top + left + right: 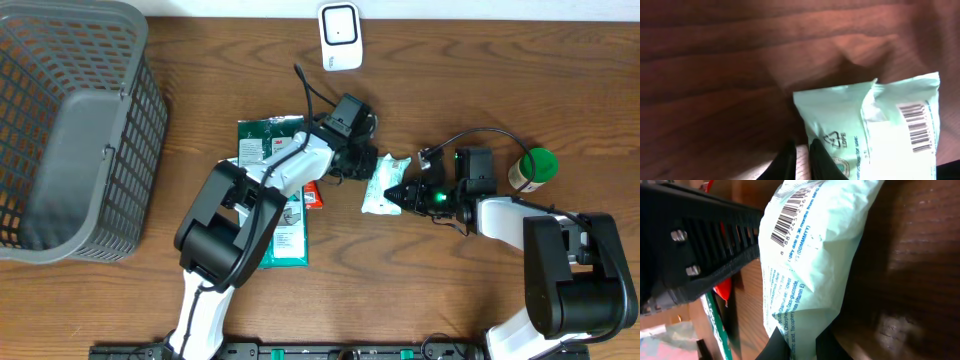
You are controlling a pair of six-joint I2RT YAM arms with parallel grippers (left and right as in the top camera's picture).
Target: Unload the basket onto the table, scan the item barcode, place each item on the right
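The item, a mint-green packet (384, 186), lies on the wooden table between the two arms. Its barcode (917, 127) faces up near one end, and the barcode (790, 217) also shows in the right wrist view. My right gripper (399, 195) is shut on the packet's near edge, with the film pinched between its black fingers (785, 342). My left gripper (367, 166) is shut at the packet's opposite edge; one finger (822, 160) overlaps the film's border. A white scanner (340, 36) stands at the table's far edge.
A grey mesh basket (70, 130) fills the left side. A dark green pack (268, 135) and a small red item (313, 196) lie under the left arm. A green-capped bottle (535, 168) stands at the right.
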